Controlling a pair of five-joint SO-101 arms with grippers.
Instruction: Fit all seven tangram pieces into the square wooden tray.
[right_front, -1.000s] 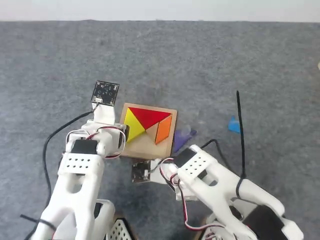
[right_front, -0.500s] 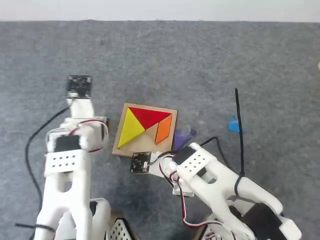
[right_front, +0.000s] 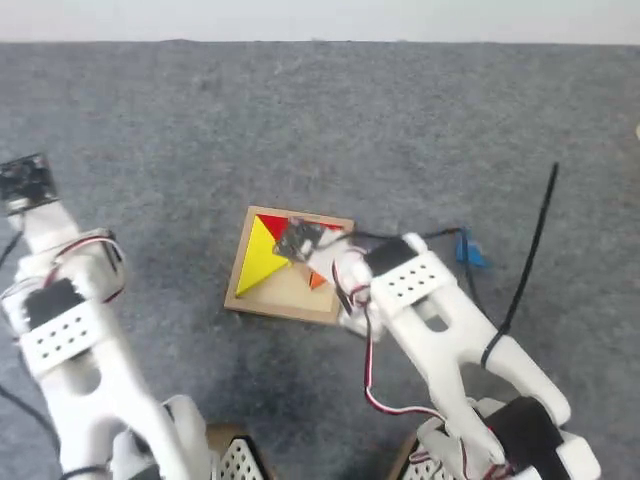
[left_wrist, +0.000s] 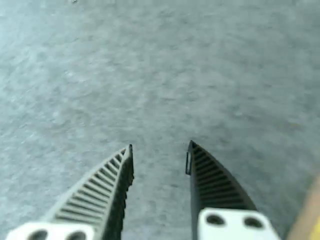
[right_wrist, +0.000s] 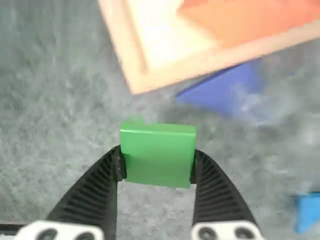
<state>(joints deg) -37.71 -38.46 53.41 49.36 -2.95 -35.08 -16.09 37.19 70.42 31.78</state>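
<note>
The tray (right_front: 238, 291) sits mid counter (right_front: 400, 120), few pieces (right_front: 262, 258) in it. Just off its corner, a square block (right_wrist: 157, 150) between the right gripper (right_wrist: 157, 156) jaws, loose piece (right_wrist: 223, 90) beside.

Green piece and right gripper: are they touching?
Touching. Right wrist view shows the right gripper shut on the green piece, fingers against two opposite sides.

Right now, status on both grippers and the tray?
Left gripper open over mat. Right gripper shut on green piece, outside tray. Purple piece beside tray edge.
</note>
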